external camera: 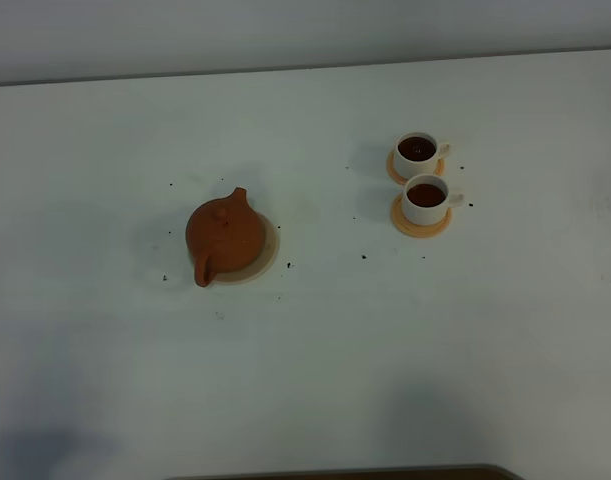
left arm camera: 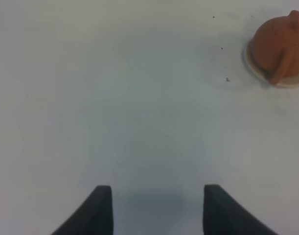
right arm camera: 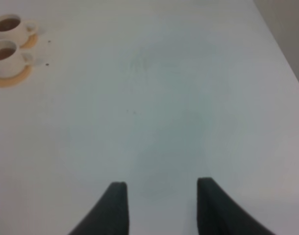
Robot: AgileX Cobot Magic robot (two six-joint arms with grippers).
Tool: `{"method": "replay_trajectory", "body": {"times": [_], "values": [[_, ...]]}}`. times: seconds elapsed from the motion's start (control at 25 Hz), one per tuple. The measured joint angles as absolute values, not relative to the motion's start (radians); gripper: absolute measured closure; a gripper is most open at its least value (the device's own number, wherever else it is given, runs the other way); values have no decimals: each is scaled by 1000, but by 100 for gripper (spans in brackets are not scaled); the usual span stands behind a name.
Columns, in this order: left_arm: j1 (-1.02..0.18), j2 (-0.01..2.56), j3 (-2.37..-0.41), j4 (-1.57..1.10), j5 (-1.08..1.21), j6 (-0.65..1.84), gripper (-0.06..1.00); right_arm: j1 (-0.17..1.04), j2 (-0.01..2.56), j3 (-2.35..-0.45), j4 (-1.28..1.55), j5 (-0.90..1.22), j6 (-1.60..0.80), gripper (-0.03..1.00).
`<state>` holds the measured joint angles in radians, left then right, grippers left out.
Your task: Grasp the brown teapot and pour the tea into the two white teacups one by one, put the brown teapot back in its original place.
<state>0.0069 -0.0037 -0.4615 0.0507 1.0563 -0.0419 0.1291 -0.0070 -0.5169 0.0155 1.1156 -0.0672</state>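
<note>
Near edge of the tabletop (external camera: pixel 305 400): bare white surface, nothing standing on it. Neither arm shows in the high view. Each wrist view shows its own end effector well above empty tabletop.

Left end effector (left arm camera: pixel 158 208): fingers spread, nothing between them. The teapot sits well apart from it, off toward the far side of that view.

Right end effector (right arm camera: pixel 161 205): fingers likewise spread and empty, the cups well apart from it.

Middle of the tabletop, left of centre: brown teapot (external camera: pixel 225 236) upright, lid on, resting on its pale round mat (external camera: pixel 268 255). It sits a little off-centre on the mat; a crescent of mat shows on the right side. Handle points toward the near edge, spout toward the far edge.

Further back, right of centre: two white teacups, the nearer cup (external camera: pixel 426 199) and the farther cup (external camera: pixel 417 153), each on an orange coaster (external camera: pixel 419 227), just beside one another. Both hold dark tea. Small dark specks are scattered on the tabletop around the teapot and cups.

Judgement on progress: both cups look filled and the teapot is back on its mat, released. The task reads as essentially complete; nothing obvious remains beyond the arms staying clear.
</note>
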Motion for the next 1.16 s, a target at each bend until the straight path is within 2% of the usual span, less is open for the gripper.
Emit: {"method": "replay_trajectory", "body": {"times": [1.16], "values": [[7, -4, -461, 51, 1056, -39, 49, 132, -7, -517, 16, 1116, -67, 60]]}}
